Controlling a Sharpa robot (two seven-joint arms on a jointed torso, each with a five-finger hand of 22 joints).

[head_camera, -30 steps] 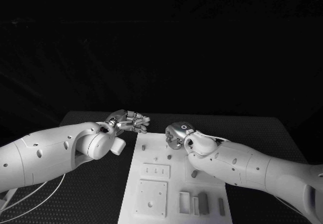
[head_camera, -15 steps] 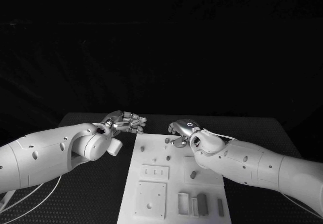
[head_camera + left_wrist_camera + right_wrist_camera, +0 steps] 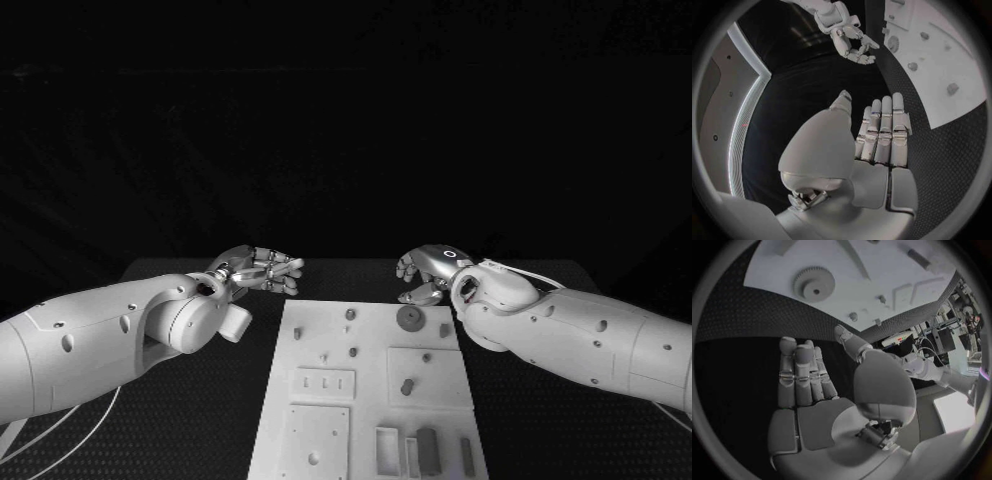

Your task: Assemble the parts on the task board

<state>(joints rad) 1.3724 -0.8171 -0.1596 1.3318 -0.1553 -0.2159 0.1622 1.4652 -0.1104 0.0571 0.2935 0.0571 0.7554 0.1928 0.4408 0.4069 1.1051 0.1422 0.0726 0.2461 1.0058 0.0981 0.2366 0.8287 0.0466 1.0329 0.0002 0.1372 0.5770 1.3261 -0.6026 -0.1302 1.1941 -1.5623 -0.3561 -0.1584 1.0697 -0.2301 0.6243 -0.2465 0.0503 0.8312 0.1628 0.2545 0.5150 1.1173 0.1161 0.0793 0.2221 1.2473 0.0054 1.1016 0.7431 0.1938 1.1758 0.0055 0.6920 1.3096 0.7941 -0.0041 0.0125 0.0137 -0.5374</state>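
Observation:
The white task board (image 3: 375, 400) lies lengthwise in the middle of the black table. A round toothed gear (image 3: 410, 318) lies flat near its far right corner, also seen as the gear (image 3: 814, 288) in the right wrist view and the gear (image 3: 893, 44) in the left wrist view. Small pegs (image 3: 351, 314) stand on the far half, and a stubby part (image 3: 408, 385) sits mid-board. My right hand (image 3: 430, 272) is low just beyond the gear, off the far right corner, fingers straight and empty (image 3: 804, 375). My left hand (image 3: 260, 268) hangs past the far left corner, fingers extended and empty (image 3: 879, 130).
Upright rectangular blocks (image 3: 427, 445) and a slotted frame (image 3: 389, 440) stand at the board's near end, beside a square plate (image 3: 312, 435). A three-slot block (image 3: 325, 382) sits left of centre. Dark textured table mat (image 3: 173, 420) flanks the board on both sides.
My right hand has drawn back from over the board's far end to beyond its corner, and the gear now lies uncovered on the board. The view has shifted a little.

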